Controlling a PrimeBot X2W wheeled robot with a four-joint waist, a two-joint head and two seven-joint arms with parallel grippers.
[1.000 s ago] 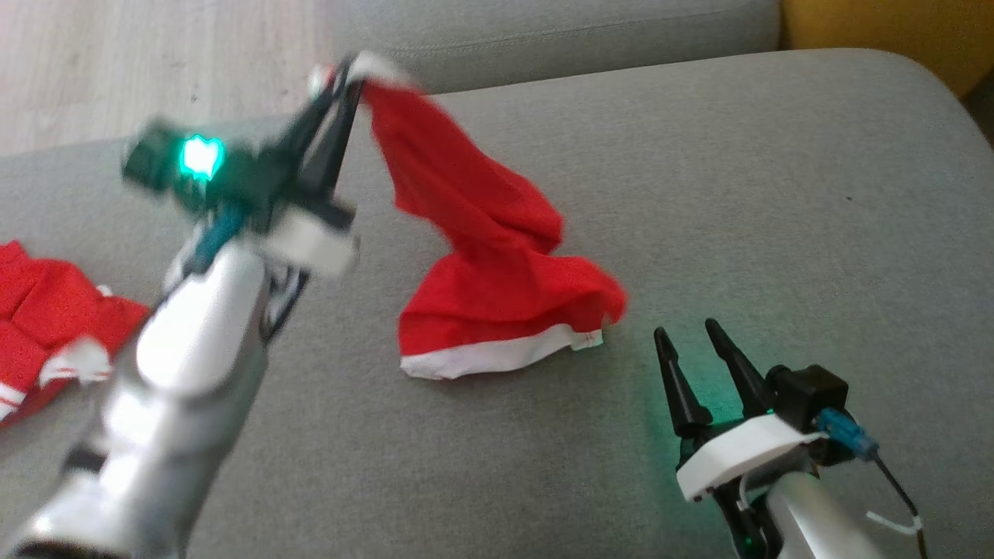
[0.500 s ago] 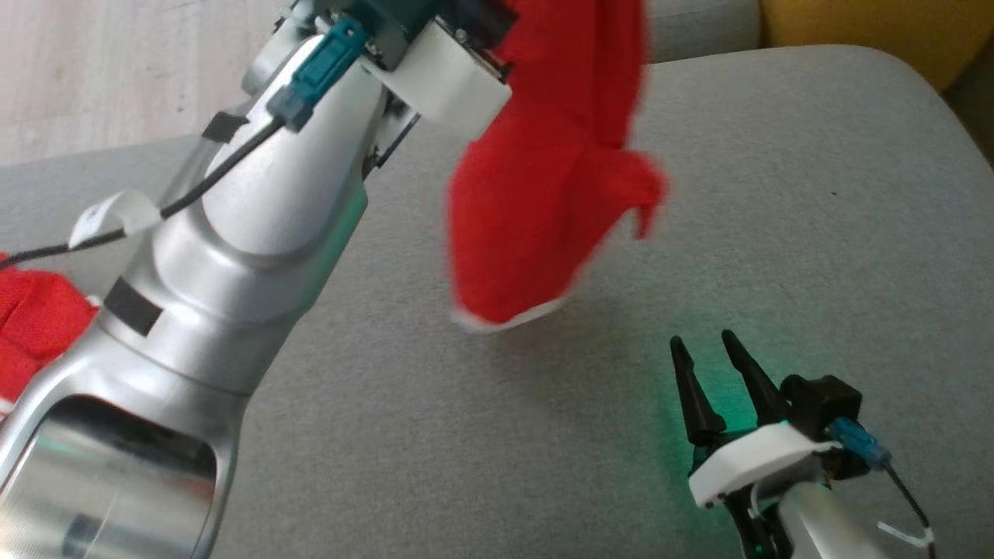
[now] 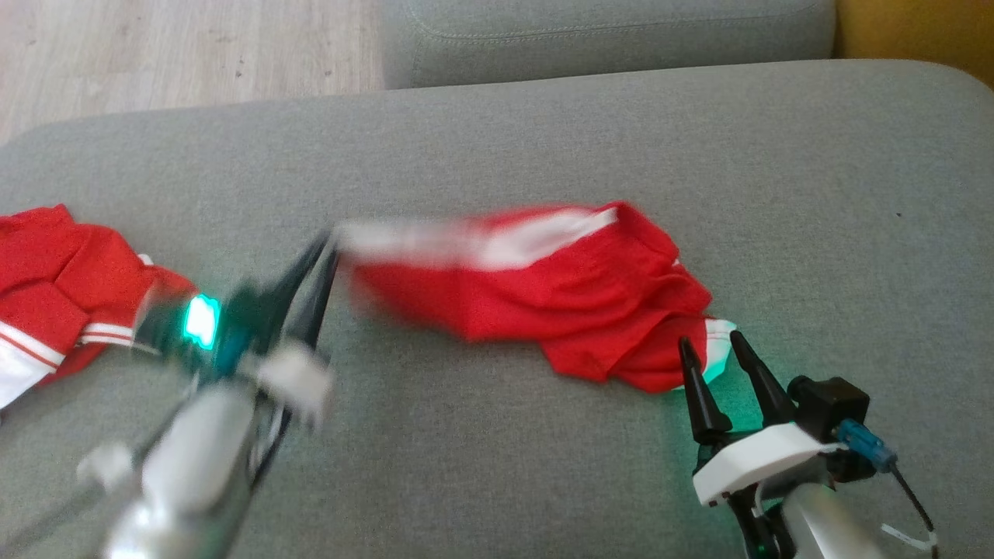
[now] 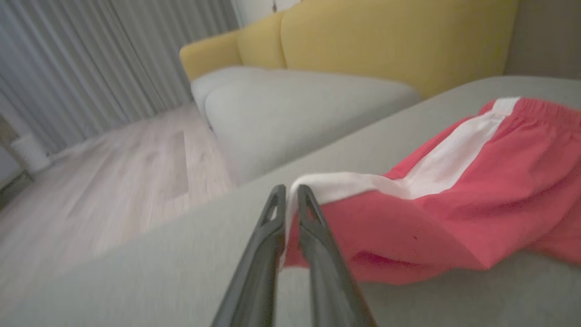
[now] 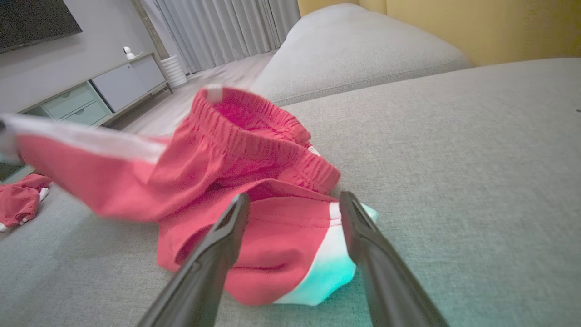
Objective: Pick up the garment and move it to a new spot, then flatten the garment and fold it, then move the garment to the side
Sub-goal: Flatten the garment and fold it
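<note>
garment (image 3: 559, 303), red with a white stripe, lies stretched and rumpled.

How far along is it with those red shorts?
Relocating looks done: the red shorts lie on the grey cushion. In hand: the left end effector pinches their white-striped edge, stretching it out. Left: flattening, folding, moving aside; they're bunched by the open right end effector.

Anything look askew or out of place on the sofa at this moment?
The red shorts lie crumpled rather than flat, bunched near the right gripper, one white-edged corner pinched by the left gripper. Nothing looks torn.
</note>
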